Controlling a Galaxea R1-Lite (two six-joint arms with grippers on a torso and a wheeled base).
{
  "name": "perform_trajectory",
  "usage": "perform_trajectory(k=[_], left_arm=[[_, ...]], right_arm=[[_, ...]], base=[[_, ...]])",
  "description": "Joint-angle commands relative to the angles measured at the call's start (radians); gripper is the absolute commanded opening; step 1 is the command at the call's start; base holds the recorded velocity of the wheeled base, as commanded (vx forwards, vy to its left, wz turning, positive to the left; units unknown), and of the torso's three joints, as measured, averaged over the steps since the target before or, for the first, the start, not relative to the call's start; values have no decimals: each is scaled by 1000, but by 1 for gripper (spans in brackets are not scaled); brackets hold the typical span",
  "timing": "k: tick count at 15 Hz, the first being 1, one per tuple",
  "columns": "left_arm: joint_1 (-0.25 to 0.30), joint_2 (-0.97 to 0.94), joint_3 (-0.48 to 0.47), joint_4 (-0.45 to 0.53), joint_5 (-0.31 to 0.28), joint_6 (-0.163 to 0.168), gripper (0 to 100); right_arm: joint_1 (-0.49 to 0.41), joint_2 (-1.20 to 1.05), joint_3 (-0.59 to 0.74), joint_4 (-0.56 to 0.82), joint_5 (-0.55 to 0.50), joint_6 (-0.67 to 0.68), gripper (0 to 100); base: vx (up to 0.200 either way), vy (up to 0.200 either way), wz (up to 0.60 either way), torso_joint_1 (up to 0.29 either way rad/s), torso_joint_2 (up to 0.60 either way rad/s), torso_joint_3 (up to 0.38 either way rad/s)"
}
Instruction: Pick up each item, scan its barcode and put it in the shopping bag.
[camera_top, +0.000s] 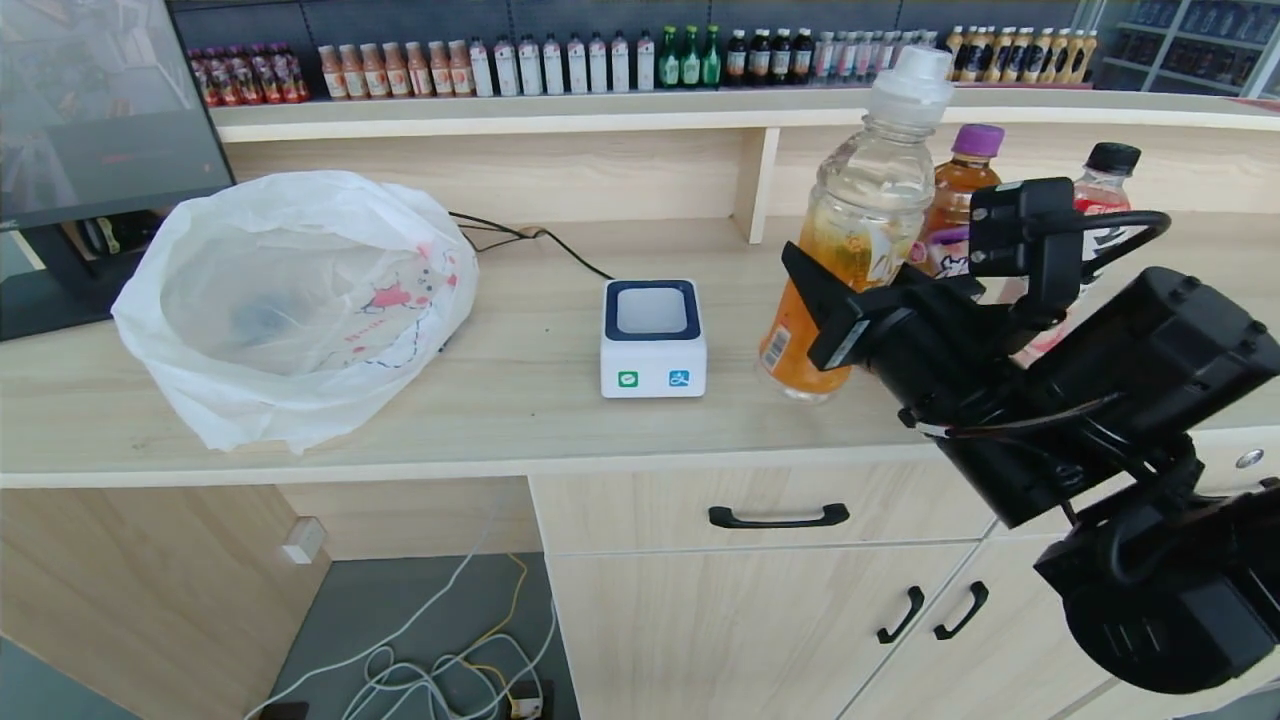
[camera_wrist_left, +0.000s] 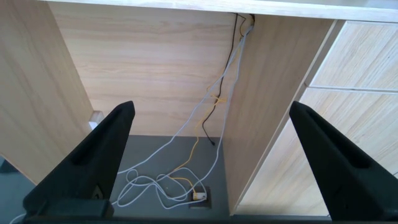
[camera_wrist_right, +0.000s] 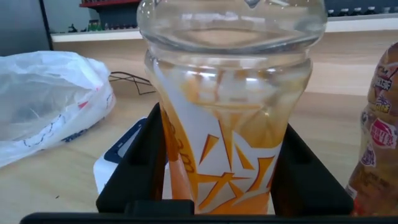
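An orange drink bottle (camera_top: 858, 225) with a white cap leans to the right, to the right of the scanner, its base at the counter top. My right gripper (camera_top: 845, 300) is shut on its lower body. In the right wrist view, the black fingers (camera_wrist_right: 144, 163) press both sides of the orange drink bottle (camera_wrist_right: 230, 143). The white scanner (camera_top: 653, 338) with a blue-framed window sits mid-counter. The open white shopping bag (camera_top: 290, 300) stands at the left. My left gripper (camera_wrist_left: 211, 162) is open, low in front of the cabinet opening.
A purple-capped bottle (camera_top: 962, 190) and a black-capped bottle (camera_top: 1100, 195) stand behind the held one. A monitor (camera_top: 95, 110) stands at the far left. Cables (camera_wrist_left: 186, 168) lie on the floor under the counter. Drawers with black handles (camera_top: 778, 517) are below.
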Motion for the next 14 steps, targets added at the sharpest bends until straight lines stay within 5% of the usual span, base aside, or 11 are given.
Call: perform_trajectory(k=[1, 8, 14], left_arm=[[0, 0, 0, 0, 0, 0, 100], [0, 0, 0, 0, 0, 0, 100], [1, 0, 0, 0, 0, 0, 100]], right_arm=[[50, -98, 104, -6, 2, 1, 0], [116, -328, 357, -6, 47, 27, 0], [226, -351, 376, -4, 50, 153, 0]], base=[[0, 0, 0, 0, 0, 0], [0, 0, 0, 0, 0, 0], [0, 0, 0, 0, 0, 0]])
